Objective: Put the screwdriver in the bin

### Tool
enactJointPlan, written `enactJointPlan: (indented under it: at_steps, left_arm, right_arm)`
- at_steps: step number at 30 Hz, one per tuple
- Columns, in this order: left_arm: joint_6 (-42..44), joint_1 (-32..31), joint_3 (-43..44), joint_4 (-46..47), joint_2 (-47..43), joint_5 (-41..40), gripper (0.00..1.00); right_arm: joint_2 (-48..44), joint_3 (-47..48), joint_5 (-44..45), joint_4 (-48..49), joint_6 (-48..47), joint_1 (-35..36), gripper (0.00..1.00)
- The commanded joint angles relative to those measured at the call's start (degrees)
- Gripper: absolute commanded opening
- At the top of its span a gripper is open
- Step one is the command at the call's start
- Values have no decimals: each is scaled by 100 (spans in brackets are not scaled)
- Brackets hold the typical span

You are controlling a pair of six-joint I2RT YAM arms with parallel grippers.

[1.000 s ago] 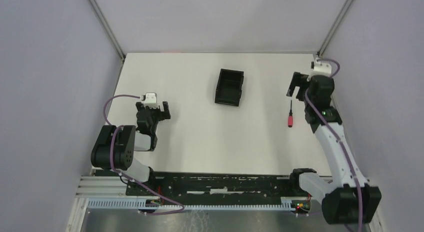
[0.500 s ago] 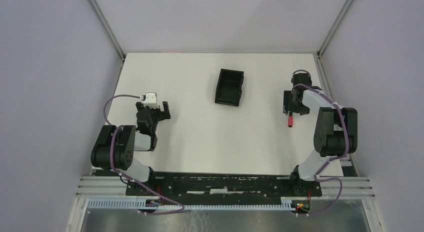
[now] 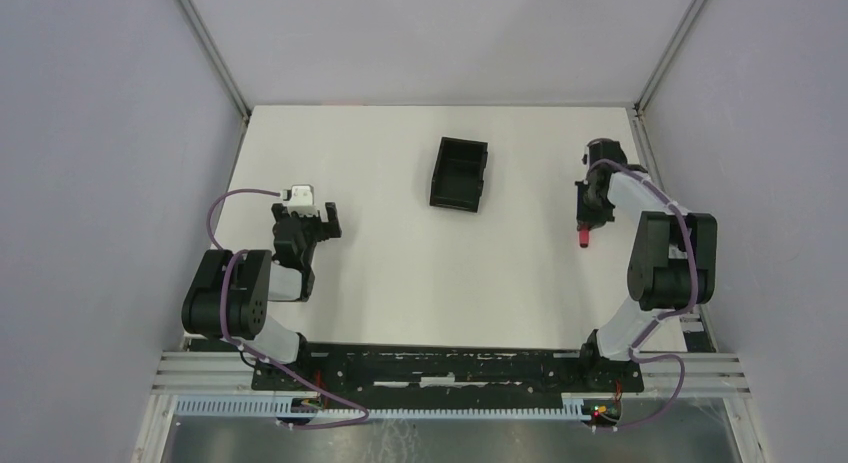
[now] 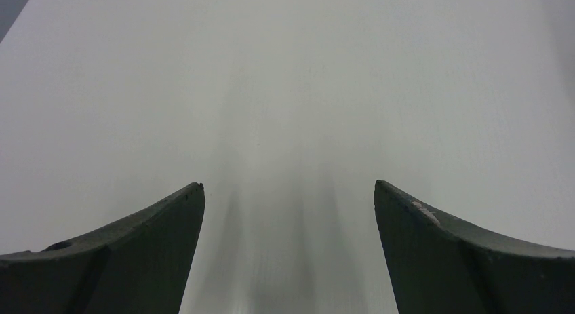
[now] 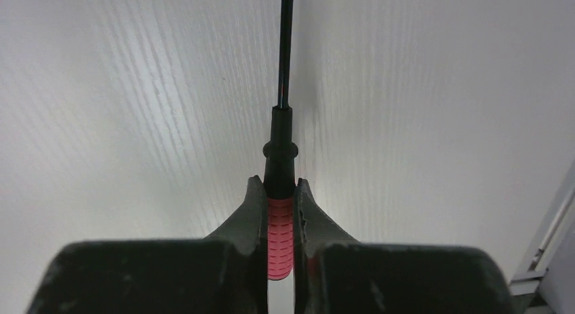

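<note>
two right fingers [image 5: 249, 216] clamped on screwdriver [image 5: 280, 239] handle, bin [image 3: 456, 199] well apart

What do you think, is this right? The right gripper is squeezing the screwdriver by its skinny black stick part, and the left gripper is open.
Not quite. The right gripper is squeezing the screwdriver by its red handle, not the thin black shaft, which pokes out past the fingertips. The right wrist view shows this. The left gripper is open, as you said.

Overhead view, two close wrist views
</note>
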Motion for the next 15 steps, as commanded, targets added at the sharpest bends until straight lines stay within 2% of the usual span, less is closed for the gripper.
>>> enactJointPlan:
  at_steps: [1,4,8,12,14,15]
  left_arm:
    - [-196,-4,15,315,-106,-48,100]
    - [-196,-4,15,315,-106,-41,100]
    - [-196,-4,15,315,-106,-41,100]
    - [-196,-4,15,315,-106,-43,100]
    - [-196,-4,15,316,-106,-40,100]
    - [-196,-4,15,315,-106,-40,100]
  right_arm:
    - [31,1440,-172,-1414,-166,-23,0]
    - [5,1974,-148,-1874,-174,-23,0]
    - [-49,2131,-595,-1760,61,-23,0]
    - [-123,2068,-1058,-1225,410,128,0]
    - [-164,2103,-1063,-858,662,324,0]
    - [-184,2132,-1070,-621,814,643,0]
